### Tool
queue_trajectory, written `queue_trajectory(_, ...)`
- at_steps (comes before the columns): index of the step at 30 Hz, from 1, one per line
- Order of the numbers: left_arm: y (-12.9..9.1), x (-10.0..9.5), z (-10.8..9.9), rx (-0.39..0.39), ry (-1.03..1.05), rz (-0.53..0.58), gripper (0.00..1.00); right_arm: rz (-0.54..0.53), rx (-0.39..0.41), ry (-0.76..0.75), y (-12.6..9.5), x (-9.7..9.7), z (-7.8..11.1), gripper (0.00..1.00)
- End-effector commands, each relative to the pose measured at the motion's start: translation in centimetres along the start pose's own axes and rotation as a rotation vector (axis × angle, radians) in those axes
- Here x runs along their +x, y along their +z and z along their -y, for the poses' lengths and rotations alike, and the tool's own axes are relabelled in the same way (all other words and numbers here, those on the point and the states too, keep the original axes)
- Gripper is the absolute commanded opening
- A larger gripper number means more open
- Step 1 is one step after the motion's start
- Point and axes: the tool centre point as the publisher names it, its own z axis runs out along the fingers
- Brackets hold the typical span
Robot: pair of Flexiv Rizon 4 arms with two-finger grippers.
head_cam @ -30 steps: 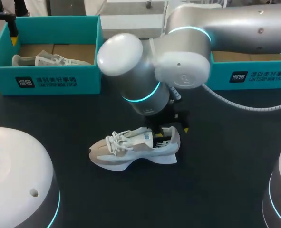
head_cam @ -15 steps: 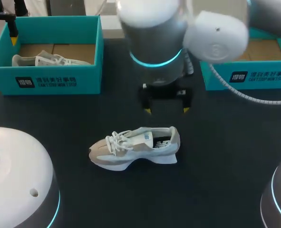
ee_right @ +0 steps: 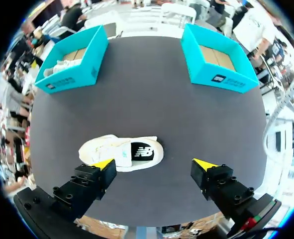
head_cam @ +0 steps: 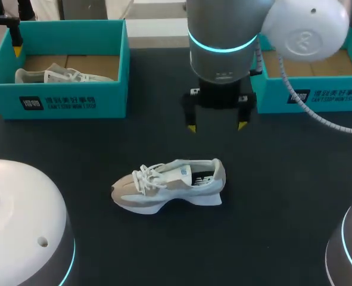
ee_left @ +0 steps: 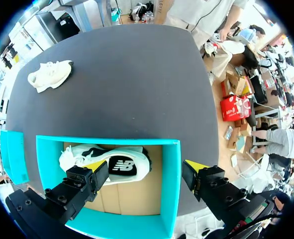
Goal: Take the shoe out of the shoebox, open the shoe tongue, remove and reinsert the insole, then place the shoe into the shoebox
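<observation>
The beige sneaker (head_cam: 170, 185) stands on its sole on the black table (head_cam: 283, 208), outside the empty teal shoebox (head_cam: 318, 95), likely so it can be opened up. The right gripper (head_cam: 216, 126), fingers apart and empty, has lifted clear of the heel it probed a second ago; the left gripper (ee_left: 146, 166), also spread, hangs over the other shoebox (ee_left: 170, 169) holding a second sneaker (ee_left: 112, 164)
</observation>
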Motion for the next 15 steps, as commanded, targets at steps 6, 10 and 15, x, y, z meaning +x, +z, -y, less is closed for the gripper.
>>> queue_trajectory(6, 0.0, 0.0, 0.0, -0.001, 0.0, -0.002, 1.0, 0.026, 0.099, -0.468, 0.3, 0.1, -0.6, 1.0)
queue_trajectory(10, 0.0, 0.0, 0.0, -0.001, 0.0, -0.002, 1.0, 0.026, 0.099, -0.468, 0.3, 0.1, -0.6, 1.0)
queue_trajectory(15, 0.0, 0.0, 0.0, -0.001, 0.0, -0.002, 1.0, -0.165, 0.002, -0.498, 1.6, -1.2, 0.1, 1.0)
